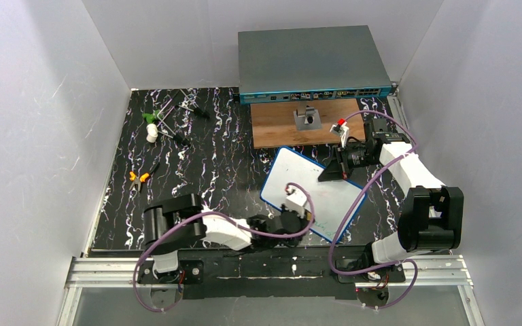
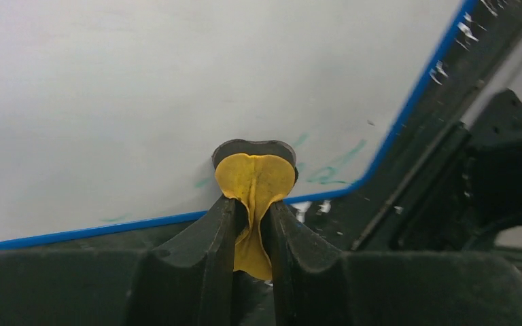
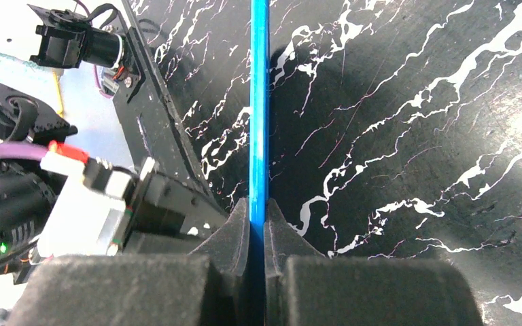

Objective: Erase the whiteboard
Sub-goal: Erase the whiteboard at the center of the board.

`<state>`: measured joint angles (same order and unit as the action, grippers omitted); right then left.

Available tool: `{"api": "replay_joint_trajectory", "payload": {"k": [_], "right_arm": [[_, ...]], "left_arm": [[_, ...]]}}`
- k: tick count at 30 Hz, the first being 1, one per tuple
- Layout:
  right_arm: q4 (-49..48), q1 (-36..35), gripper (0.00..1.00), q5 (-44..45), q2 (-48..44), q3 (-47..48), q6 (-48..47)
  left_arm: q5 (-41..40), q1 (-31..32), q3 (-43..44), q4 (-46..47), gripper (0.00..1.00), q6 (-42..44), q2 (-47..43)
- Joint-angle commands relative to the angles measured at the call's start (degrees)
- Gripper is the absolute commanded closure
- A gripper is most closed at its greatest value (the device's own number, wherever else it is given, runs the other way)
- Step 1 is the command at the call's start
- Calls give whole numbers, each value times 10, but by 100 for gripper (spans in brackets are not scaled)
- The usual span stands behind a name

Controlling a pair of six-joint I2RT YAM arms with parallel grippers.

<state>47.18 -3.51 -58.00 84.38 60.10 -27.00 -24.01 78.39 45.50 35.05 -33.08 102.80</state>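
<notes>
The whiteboard (image 1: 319,190) sits in the middle of the black table (image 1: 204,163) with white squiggles on it, turned at a slant. It is in front of the brown wooden board (image 1: 279,125) and the big grey box (image 1: 312,58).

The right gripper (image 1: 331,171) is pinched tight on the far edge of the whiteboard. From the right wrist, the thin blue rim (image 3: 259,102) runs straight up from between the two fingers (image 3: 234,231). The whiteboard is tipped up.

The left gripper (image 1: 304,219) is at the near corner of the whiteboard. It is squeezed on a yellow cloth (image 2: 255,180) with a dark pad behind it. The cloth pokes out from the fingers (image 2: 207,238) and seems to press on the white part. Some faint green marks (image 2: 329,173) show just beside the cloth, near the blue corner. Most of the whiteboard looks clean.
</notes>
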Motion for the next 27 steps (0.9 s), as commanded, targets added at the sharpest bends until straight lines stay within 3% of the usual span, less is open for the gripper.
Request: {"api": "replay_joint_trajectory", "payload": {"k": [1,8,13,22,27], "right_arm": [[26,1,99,-112,-9,1,34],[16,5,99,-132,-14,-4,48],[-27,8,99,-163,-14,-23,108],[-35,8,99,-177,1,-27,135],[-41,10,99,-177,1,-28,139]], "left_arm": [[76,3,28,-53,100,-29,24],[-14,-67,-114,-19,100,-119,-57],[-63,-103,-203,43,100,-141,-110],[-86,-131,-213,71,100,-107,-137],[-10,-127,-167,69,100,-87,-108]]}}
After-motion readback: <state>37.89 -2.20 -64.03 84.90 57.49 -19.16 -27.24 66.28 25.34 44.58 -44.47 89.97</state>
